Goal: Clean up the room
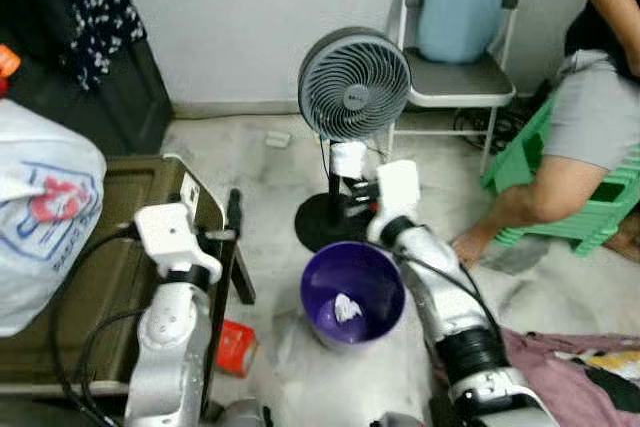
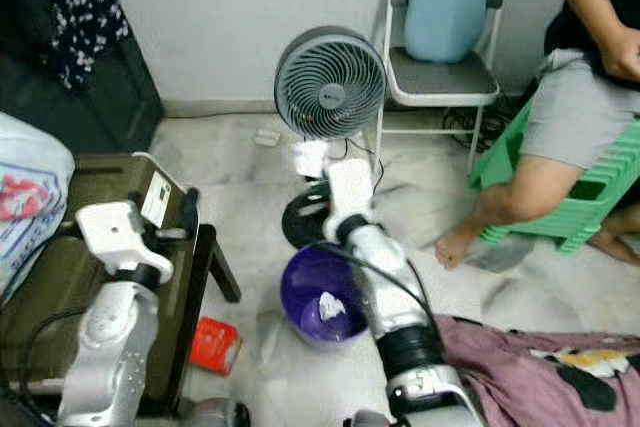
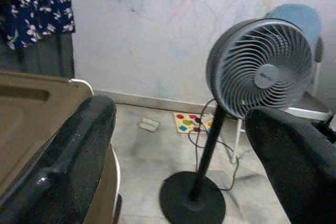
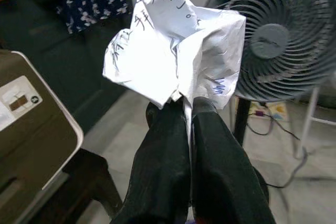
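Pinching crumpled paper point(image 4: 176, 51), right end effector point(image 4: 188, 111), seemingly beyond bin point(image 1: 318, 287)

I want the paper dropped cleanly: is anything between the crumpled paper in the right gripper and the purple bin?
Nothing visible blocks it. The right gripper pinches the crumpled paper near the fan's pole, beyond the open purple bin, which holds one white scrap.
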Controlling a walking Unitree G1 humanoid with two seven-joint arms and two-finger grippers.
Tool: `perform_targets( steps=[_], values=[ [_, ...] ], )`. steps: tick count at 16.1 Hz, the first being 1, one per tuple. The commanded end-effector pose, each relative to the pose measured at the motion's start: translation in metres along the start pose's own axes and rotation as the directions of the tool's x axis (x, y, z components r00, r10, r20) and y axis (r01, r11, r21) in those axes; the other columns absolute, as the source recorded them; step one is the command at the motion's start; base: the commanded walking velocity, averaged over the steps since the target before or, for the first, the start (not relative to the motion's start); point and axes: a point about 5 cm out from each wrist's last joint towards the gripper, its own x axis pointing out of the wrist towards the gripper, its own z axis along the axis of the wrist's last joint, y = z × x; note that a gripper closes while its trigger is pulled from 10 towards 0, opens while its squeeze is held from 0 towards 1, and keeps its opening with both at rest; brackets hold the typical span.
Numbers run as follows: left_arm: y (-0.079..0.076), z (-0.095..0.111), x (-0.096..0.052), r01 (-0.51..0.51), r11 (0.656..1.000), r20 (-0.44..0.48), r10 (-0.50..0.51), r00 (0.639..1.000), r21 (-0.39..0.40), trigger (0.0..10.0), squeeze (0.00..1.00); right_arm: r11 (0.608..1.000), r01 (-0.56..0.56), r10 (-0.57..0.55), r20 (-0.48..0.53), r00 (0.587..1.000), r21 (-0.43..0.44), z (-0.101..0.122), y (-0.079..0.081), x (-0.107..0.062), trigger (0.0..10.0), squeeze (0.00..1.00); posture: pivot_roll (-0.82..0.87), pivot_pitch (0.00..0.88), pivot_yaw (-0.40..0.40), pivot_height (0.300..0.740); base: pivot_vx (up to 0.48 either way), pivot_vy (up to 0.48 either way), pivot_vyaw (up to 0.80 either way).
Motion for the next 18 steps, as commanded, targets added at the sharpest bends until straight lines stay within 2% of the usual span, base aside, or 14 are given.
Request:
perform_targets(
  steps=[1,7,11,14,18],
  values=[
    [0.0001,0.0021,-0.0005,0.011,1.0,0.007,-0.011,1.0,0.003,10.0,0.0,1.0,0.001,-0.001,-0.014,1.0,0.011,-0.0028,0.0023,-0.0002,10.0,0.0,-0.05,0.012,-0.006,0.74,0.0,0.0,0.0],
    [-0.0033,0.0032,-0.0005,0.034,0.999,0.014,-0.033,0.999,-0.031,10.0,0.0,1.0,0.003,-0.003,-0.025,1.0,0.01,-0.003,0.0011,0.0002,10.0,0.0,-0.05,0.026,-0.008,0.74,0.0,0.0,-0.8],
    [-0.0069,0.0012,0.0014,0.066,0.998,-0.015,-0.066,0.998,0.017,10.0,0.0,1.0,0.009,-0.009,-0.027,1.0,0.011,-0.003,0.0005,0.0003,10.0,0.0,-0.05,0.027,-0.009,0.74,0.0,0.0,-0.8],
    [-0.0001,0.0003,-0.0026,0.071,0.998,-0.013,-0.071,0.997,-0.003,10.0,0.0,1.0,0.006,-0.006,-0.023,1.0,0.013,-0.0027,0.0011,0.0006,10.0,0.0,-0.05,0.027,-0.008,0.74,0.0,0.0,0.0],
    [-0.0009,0.0029,-0.0031,0.084,0.996,0.002,-0.084,0.996,-0.003,10.0,0.0,1.0,0.004,-0.004,-0.021,1.0,0.014,-0.0023,0.002,0.001,10.0,0.0,-0.04,0.029,-0.008,0.74,0.339,0.0,0.0]
  ],
)
